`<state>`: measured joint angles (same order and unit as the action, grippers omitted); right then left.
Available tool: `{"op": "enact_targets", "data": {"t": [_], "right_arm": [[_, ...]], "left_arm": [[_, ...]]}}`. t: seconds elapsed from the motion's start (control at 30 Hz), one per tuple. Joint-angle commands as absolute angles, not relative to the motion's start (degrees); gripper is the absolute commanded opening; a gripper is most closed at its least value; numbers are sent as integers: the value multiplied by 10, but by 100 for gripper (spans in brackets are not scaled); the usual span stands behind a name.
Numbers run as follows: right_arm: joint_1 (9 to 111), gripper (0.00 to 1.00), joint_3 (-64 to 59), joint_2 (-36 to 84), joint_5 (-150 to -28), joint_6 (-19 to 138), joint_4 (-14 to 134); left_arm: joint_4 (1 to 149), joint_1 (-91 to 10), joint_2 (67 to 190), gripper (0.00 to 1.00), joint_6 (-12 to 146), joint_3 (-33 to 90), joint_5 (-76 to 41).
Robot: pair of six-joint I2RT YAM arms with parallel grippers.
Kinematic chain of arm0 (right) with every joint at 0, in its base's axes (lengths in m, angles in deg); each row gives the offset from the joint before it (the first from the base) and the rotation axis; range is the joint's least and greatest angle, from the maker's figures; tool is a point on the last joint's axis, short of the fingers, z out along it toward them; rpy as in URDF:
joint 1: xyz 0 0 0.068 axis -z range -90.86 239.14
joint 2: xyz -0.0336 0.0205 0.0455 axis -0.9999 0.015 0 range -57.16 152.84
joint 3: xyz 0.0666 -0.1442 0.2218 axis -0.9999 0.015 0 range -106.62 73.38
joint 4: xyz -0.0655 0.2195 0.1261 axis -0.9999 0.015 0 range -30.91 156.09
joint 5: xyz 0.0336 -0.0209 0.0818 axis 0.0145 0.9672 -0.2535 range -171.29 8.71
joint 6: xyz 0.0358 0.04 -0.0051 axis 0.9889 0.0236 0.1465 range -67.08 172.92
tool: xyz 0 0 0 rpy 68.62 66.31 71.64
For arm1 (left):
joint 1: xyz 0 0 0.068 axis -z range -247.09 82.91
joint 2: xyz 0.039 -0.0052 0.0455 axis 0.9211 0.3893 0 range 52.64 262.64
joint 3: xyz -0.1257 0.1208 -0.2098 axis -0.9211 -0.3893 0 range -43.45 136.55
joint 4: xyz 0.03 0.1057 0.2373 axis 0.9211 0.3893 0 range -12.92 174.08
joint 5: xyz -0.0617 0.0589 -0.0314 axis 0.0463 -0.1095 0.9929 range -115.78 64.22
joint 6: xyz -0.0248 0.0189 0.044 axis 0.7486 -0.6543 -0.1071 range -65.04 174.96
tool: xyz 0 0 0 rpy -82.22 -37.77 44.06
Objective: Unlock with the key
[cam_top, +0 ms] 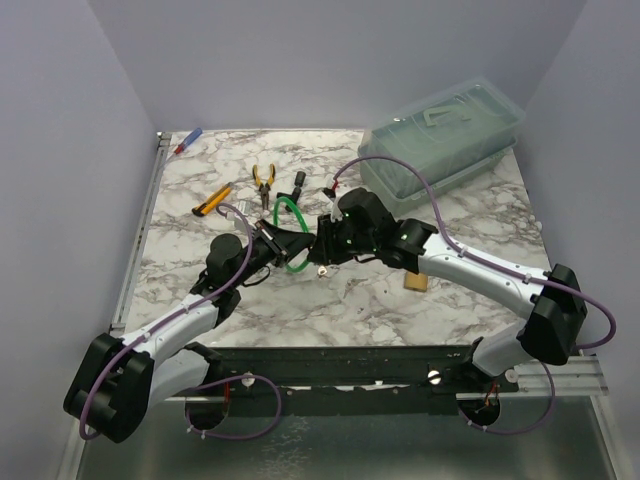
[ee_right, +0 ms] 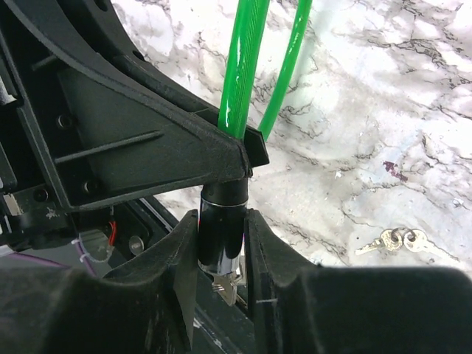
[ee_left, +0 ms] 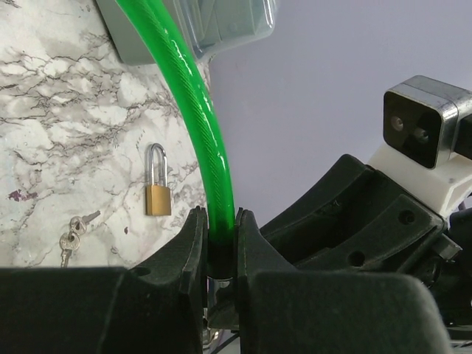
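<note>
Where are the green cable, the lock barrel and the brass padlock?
green cable (ee_left: 199, 125): left wrist view, on its curved middle.
lock barrel (ee_right: 221, 236): right wrist view, on the shiny cylinder side.
brass padlock (ee_left: 158, 200): left wrist view, on its brass body.

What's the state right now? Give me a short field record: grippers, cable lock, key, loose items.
left gripper: shut on green cable
right gripper: shut on lock barrel
key: silver, protruding below the barrel's end
brass padlock: lying on marble table, apart from both grippers
loose keys: on a ring, on the table
</note>
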<state>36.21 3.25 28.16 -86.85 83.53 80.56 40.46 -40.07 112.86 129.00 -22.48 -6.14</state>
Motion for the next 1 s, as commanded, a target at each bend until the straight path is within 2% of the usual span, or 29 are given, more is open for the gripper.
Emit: {"op": "enact_targets", "data": {"t": [0.0, 0.13, 0.2, 0.27, 0.37, 0.57, 0.77, 0.97], "right_arm": [[357, 15, 34, 280, -847, 840, 804], [357, 10, 58, 263, -837, 856, 789], [357, 8, 69, 256, -833, 863, 784], [357, 7, 76, 250, -829, 870, 780], [357, 6, 85, 246, -828, 876, 776], [357, 2, 95, 237, -799, 892, 776], [357, 1, 104, 235, -790, 904, 772], [357, 1, 120, 229, -803, 912, 752]], "left_arm": [[392, -398, 1121, 23, 1278, -221, -57], [429, -398, 1114, 62, 1268, -218, -52], [457, -399, 1103, 74, 1257, -215, -55], [491, -399, 1088, 81, 1236, -210, -61], [563, -399, 1059, 84, 1202, -195, -79], [758, -399, 1001, 83, 1149, -145, -164], [1027, -399, 998, 80, 1210, -70, -251], [1060, -399, 1008, 75, 1333, -107, -172]]}}
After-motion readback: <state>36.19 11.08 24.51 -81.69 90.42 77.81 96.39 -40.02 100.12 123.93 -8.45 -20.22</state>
